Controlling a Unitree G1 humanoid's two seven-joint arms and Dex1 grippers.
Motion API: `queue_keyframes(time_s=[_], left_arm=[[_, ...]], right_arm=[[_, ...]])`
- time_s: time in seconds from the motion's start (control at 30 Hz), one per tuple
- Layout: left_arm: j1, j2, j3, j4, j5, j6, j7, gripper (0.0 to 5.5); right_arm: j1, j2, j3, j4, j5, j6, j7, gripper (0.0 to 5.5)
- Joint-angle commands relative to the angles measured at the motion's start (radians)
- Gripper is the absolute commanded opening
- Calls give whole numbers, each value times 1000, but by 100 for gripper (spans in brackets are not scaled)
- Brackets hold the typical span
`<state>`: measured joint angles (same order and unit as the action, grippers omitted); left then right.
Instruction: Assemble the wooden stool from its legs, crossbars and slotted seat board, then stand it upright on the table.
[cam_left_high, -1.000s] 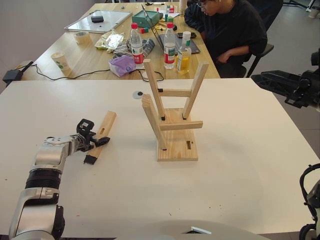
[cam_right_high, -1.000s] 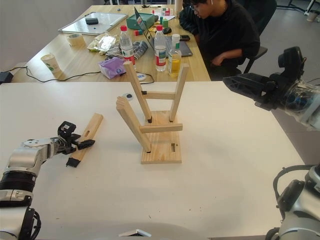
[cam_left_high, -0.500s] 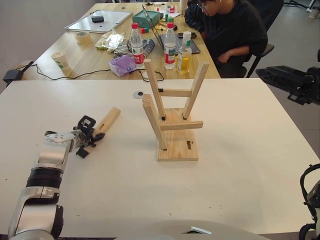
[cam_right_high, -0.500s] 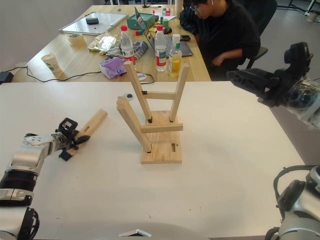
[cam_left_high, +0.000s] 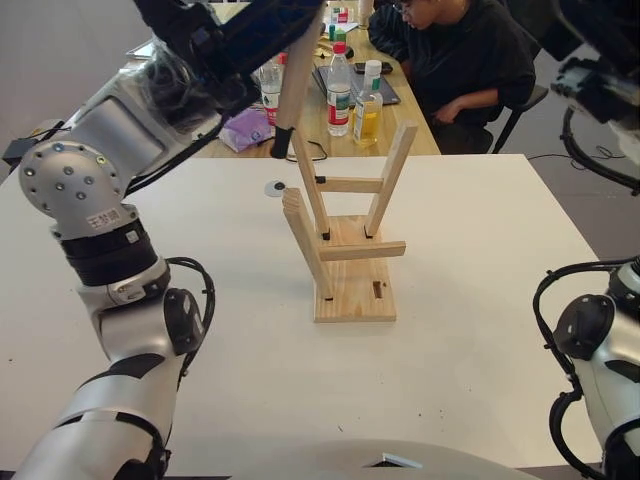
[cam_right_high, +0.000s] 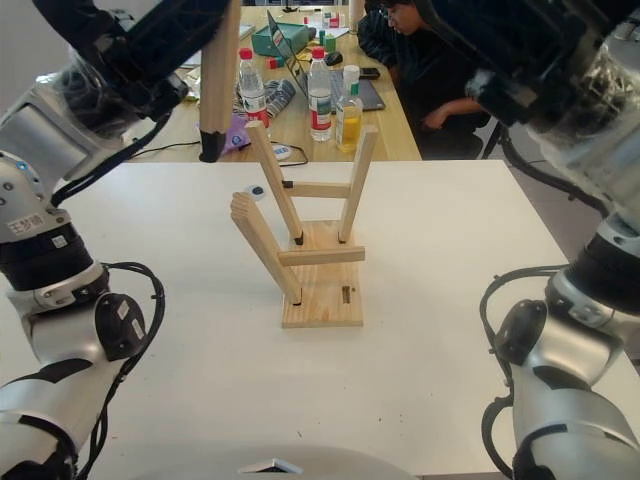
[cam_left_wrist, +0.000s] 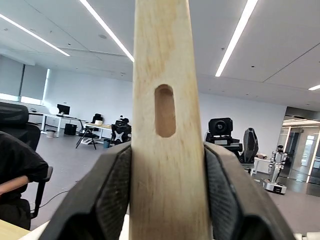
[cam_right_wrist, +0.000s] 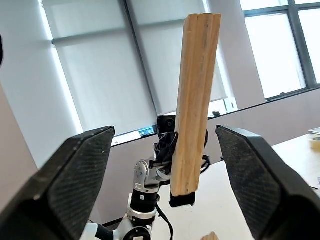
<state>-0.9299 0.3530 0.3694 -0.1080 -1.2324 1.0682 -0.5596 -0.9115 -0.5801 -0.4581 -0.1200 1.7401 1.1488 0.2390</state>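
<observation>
Above the table, left gripper clamps leg; long axis near vertical

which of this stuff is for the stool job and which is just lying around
Job: loose leg, clamped in left hand; upside-down part-built stool on the white table.
Lying about: bottles, purple pack, small round disc.

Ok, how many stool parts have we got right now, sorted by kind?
Seat board: 1
Legs: 4 (three standing in the board, one leg held up by the left gripper)
Crossbars: 2
Total: 7
</observation>
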Motion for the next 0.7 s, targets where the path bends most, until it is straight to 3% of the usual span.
queue_keyframes(time_s=[0.03,0.33,0.57,0.7], left_arm=[[42,-48,-35,-66,-115,18,44,203],[106,-36,-113,-126,-189,1,43,203],[126,6,-127,-131,-187,-15,35,201],[142,108,-202,-138,-70,-4,-73,201]], right_arm=[[-30,79,124,-33,158,-107,-143,374],[67,80,265,-205,218,-238,-266,374],[180,10,257,-250,205,-250,-216,374],[217,-58,259,-261,178,-238,-188,374]])
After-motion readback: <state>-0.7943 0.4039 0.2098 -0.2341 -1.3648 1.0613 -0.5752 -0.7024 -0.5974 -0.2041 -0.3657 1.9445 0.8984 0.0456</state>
